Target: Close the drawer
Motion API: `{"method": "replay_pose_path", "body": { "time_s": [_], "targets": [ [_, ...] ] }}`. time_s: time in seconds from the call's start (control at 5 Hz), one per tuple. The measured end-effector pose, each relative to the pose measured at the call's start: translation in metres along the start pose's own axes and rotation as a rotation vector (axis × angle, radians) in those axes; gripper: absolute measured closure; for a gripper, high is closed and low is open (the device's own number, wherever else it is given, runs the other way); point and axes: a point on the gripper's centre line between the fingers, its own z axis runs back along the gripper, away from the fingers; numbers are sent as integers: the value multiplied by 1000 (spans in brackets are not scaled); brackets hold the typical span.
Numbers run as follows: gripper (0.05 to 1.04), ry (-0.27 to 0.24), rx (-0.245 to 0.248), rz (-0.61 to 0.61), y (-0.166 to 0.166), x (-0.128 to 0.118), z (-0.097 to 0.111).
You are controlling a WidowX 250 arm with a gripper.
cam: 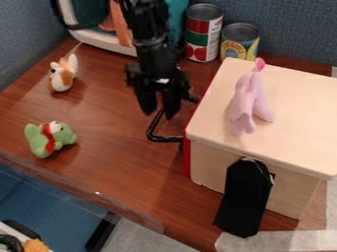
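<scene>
**Beside the red drawer front, a black gripper is hung with its fingers parted**

In the camera view, the black gripper [160,115] is seen near the middle of the upper half, pointed down from the arm [155,47] at the top edge. Its two fingers are spread, with a gap between them, and nothing is grasped. By the fingertips, the bent black handle [164,139] is seen; whether it is touched cannot be told.

The drawer [187,160] is set in the left side of a pale wooden box [299,108], on the right of the table [112,128]. Its red front is seen as a narrow strip along the box, and no gap can be made out between the two.

On the box top, a pink plush toy [246,103] is laid. Against the box's near side, a flat black pouch [245,199] is placed. Behind the box, near the blue partition [289,27], two food cans are stood: one with a red and green label [197,37], one with a yellow label [237,48]. Left of the gripper, an orange-and-white plush toy [63,75] is placed farther back and a green plush toy with a red scarf [50,139] nearer the table's front edge.
</scene>
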Motion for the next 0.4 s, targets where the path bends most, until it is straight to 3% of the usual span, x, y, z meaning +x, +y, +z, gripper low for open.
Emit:
{"method": "replay_pose_path", "body": {
  "time_s": [0.2,0.4],
  "targets": [
    [98,-68,55,0,3,0,34],
    [79,-103,123,34,15,-7,61]
  ]
}}
